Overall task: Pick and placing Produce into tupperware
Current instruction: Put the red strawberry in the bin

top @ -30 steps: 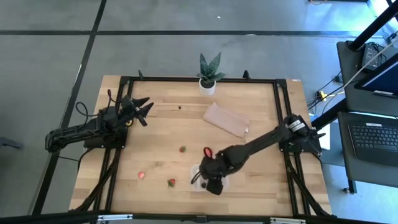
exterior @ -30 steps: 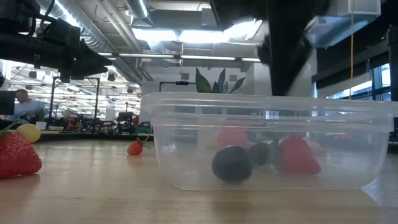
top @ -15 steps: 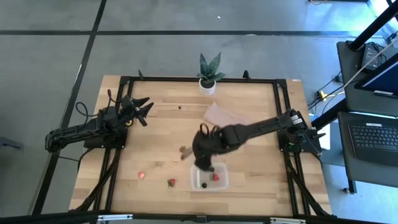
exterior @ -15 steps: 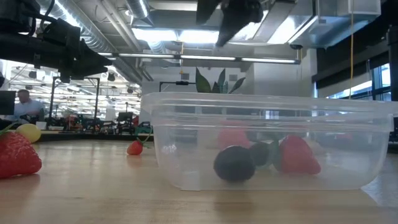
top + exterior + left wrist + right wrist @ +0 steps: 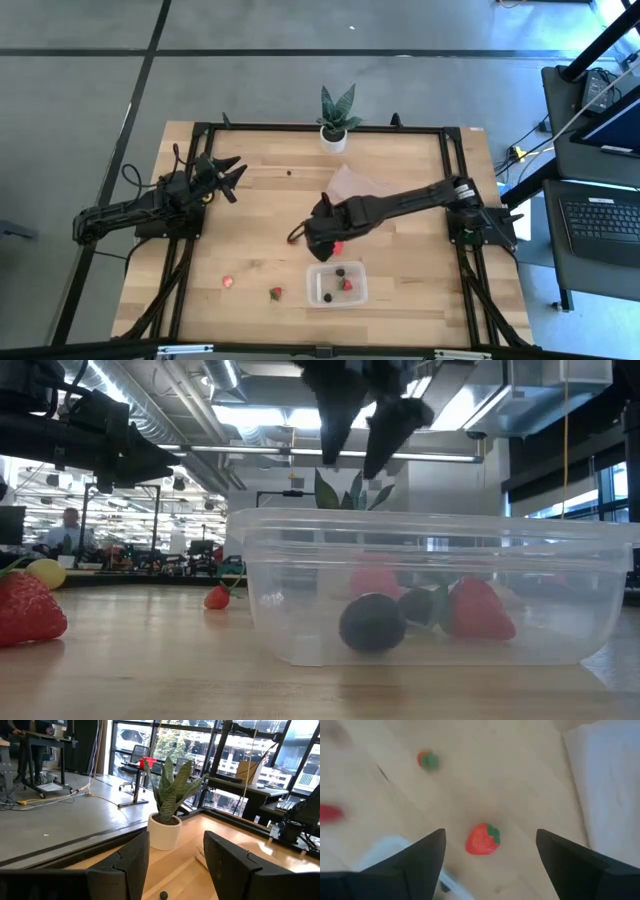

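Observation:
The clear tupperware (image 5: 336,284) (image 5: 430,590) sits near the table's near edge. It holds a dark berry (image 5: 373,622), another behind it, and a strawberry (image 5: 478,610). My right gripper (image 5: 305,238) (image 5: 362,425) hangs open above the table, just far-left of the tub. One loose strawberry (image 5: 482,840) (image 5: 293,239) lies on the wood below, between its fingers, untouched. Two more strawberries (image 5: 228,282) (image 5: 275,293) lie left of the tub. A yellow fruit (image 5: 45,572) shows in the low view. My left gripper (image 5: 228,172) (image 5: 175,865) waits open at the far left.
A potted plant (image 5: 335,125) in a white pot stands at the far edge. A flat tan sheet (image 5: 362,192) lies right of centre, close behind my right arm. A small dark berry (image 5: 289,171) (image 5: 163,895) rests in front of my left gripper.
My right gripper has risen from over the tupperware and swung toward the table's far-left. It now hangs over the loose strawberry in the middle of the table. The tub and its fruit have stayed where they were.

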